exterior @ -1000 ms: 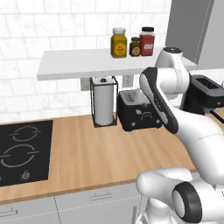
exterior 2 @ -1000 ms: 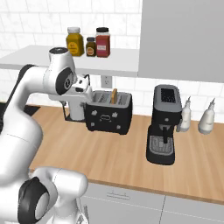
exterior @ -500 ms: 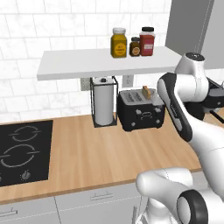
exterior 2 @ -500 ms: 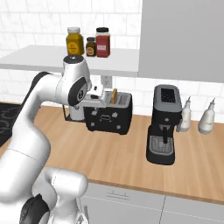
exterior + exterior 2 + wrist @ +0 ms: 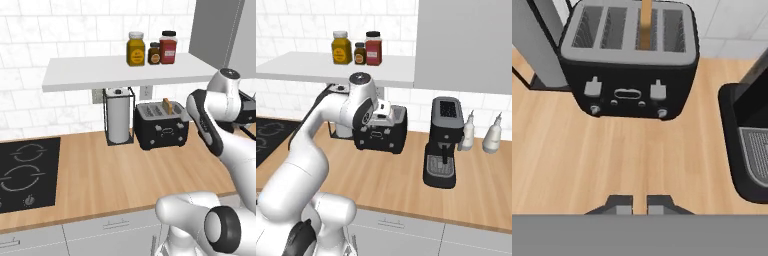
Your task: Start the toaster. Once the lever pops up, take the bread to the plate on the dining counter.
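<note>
Since a second ago the arm has swung right, and its gripper [image 5: 639, 204], jaws nearly pressed together and empty, now hovers before the toaster [image 5: 631, 60] at the bench's back edge, bread [image 5: 645, 24] upright in a slot, levers straight ahead.

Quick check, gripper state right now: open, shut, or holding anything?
Gripper: shut, holding nothing; its fingertips sit nearly together above the counter, short of the toaster. The bread stands in a toaster slot.
</note>
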Motion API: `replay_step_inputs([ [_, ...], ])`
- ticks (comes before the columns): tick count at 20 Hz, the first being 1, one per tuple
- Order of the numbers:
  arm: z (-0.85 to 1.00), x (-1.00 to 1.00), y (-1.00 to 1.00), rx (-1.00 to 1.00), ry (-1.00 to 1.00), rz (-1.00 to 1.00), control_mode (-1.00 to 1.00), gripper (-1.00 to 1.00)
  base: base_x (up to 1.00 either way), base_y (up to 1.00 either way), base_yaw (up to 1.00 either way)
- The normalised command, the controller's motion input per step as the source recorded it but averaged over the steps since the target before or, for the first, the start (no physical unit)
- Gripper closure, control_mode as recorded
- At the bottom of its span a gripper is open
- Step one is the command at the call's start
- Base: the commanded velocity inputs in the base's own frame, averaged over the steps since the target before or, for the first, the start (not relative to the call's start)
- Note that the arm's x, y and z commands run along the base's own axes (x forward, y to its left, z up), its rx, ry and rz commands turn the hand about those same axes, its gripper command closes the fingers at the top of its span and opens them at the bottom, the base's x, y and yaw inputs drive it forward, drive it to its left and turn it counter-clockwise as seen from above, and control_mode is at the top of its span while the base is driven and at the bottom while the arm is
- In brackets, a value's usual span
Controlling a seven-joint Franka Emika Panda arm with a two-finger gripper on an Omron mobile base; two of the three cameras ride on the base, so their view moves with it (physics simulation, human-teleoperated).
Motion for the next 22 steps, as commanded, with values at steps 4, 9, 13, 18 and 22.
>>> replay_step_inputs([
  [4,-0.26,0.44,-0.22,0.04,-0.03,0.0,-1.0,1.0,0.0,0.0,0.0],
  [9,-0.32,0.43,0.0,0.08,-0.12,0.03,-1.0,1.0,0.0,0.0,0.0],
  [13,-0.32,0.31,0.0,0.05,-0.21,0.01,-1.0,1.0,0.0,0.0,0.0],
  [18,-0.29,0.34,0.0,0.0,-0.03,0.0,-1.0,1.0,0.0,0.0,0.0],
  [22,-0.23,0.38,-0.09,0.0,0.0,0.0,-1.0,1.0,0.0,0.0,0.0],
])
